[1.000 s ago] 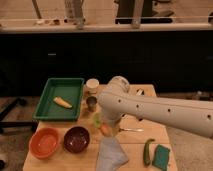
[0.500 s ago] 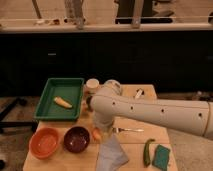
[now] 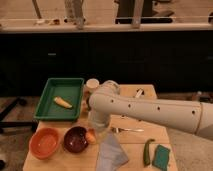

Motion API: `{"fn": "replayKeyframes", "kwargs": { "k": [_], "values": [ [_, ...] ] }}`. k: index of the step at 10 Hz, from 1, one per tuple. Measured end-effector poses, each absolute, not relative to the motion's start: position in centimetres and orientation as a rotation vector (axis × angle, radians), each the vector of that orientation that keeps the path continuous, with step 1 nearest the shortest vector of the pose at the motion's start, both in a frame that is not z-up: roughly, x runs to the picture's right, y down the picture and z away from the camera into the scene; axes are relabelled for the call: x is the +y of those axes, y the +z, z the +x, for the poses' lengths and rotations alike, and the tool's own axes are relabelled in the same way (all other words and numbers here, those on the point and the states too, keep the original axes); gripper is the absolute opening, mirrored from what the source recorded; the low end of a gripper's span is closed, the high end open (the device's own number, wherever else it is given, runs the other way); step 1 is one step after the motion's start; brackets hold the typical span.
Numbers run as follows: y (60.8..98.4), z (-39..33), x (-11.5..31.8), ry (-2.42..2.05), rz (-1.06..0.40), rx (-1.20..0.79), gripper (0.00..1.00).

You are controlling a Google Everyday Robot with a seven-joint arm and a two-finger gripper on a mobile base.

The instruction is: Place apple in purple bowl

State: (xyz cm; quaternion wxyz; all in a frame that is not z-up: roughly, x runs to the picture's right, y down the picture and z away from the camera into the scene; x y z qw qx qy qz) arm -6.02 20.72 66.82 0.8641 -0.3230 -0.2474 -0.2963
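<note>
The apple [image 3: 91,136], small and yellow-orange with a reddish blush, is at the right rim of the purple bowl [image 3: 75,139], touching or just over its edge. The purple bowl stands at the table's front, left of centre. My gripper [image 3: 95,129] is at the end of the white arm [image 3: 140,107], directly above the apple. The arm's thick wrist hides most of it. I cannot tell whether the apple hangs in the gripper or rests on the table.
An orange bowl [image 3: 44,143] stands left of the purple one. A green tray [image 3: 59,90] holds a yellow banana-like piece [image 3: 63,102]. A cup [image 3: 92,84], a grey cloth [image 3: 111,153], cutlery [image 3: 128,130], a green vegetable [image 3: 148,151] and a teal sponge [image 3: 161,157] are on the table.
The arm has swung left and down toward the purple bowl. The apple has moved left with it, from mid-table to the bowl's right rim.
</note>
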Motion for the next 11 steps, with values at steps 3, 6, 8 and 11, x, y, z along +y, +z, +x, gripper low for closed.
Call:
{"fn": "replayKeyframes", "kwargs": {
  "k": [3, 6, 8, 11],
  "values": [
    [66.6, -8.7, 20.9, -0.656, -0.686, -0.551, 0.0],
    [66.8, -10.3, 20.6, -0.654, -0.714, -0.602, 0.0],
    [66.9, -11.2, 20.6, -0.641, -0.75, -0.659, 0.0],
    [67.5, -11.7, 20.9, -0.612, -0.796, -0.711, 0.0]
  ]
}}
